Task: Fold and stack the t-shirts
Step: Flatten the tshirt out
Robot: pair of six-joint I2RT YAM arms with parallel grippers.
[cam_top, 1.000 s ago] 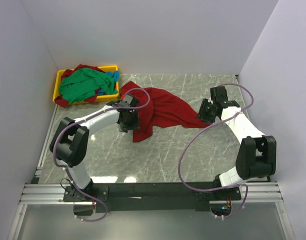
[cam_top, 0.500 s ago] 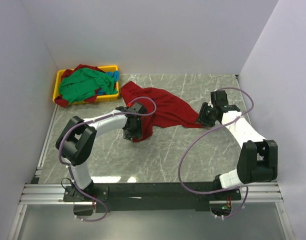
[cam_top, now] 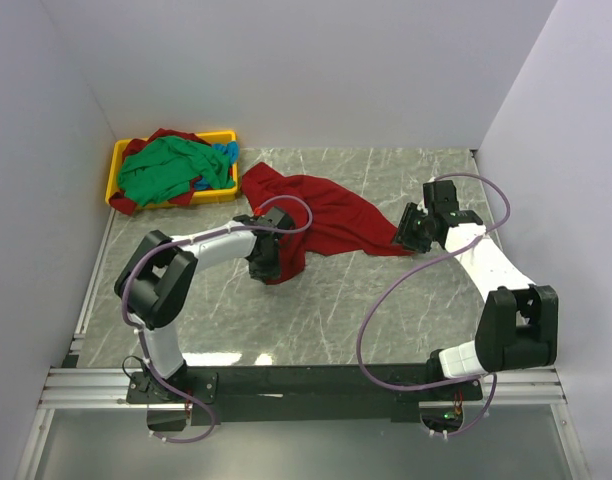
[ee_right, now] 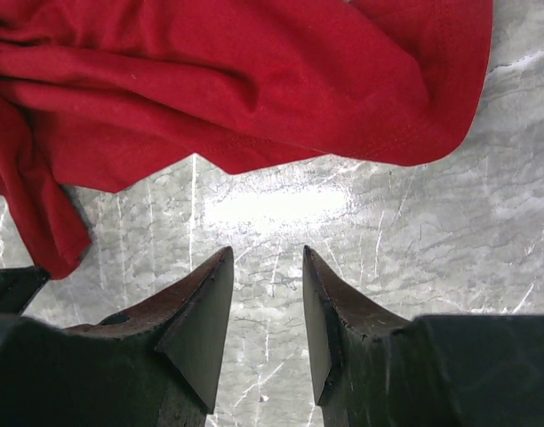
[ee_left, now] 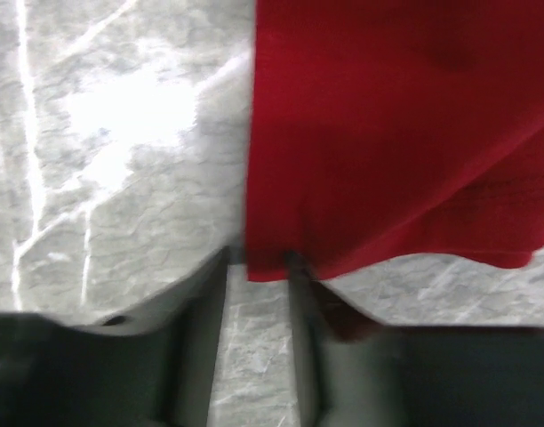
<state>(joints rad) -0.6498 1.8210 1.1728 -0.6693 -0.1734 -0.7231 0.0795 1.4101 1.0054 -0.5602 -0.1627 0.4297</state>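
Count, desk point(cam_top: 406, 310): one deep red t-shirt point(cam_top: 331, 215) lies on it. One yellow tray point(cam_top: 114, 175). The heap in the tray shows three colours: one green cloth point(cam_top: 166, 170), one blue cloth point(cam_top: 226, 152), one red cloth point(cam_top: 164, 135); the number of garments cannot be told. Two arms: left arm point(cam_top: 201, 243), right arm point(cam_top: 486, 265). Two pairs of jaws, one per arm.

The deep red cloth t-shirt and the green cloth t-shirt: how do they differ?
The deep red cloth t-shirt lies stretched across the grey marble table; the green cloth t-shirt sits bunched in the yellow plastic tray. The red one lies alone; the green one is heaped on other cloth. The left gripper straddles a corner of the red one; no gripper is near the green one. Both are unfolded.
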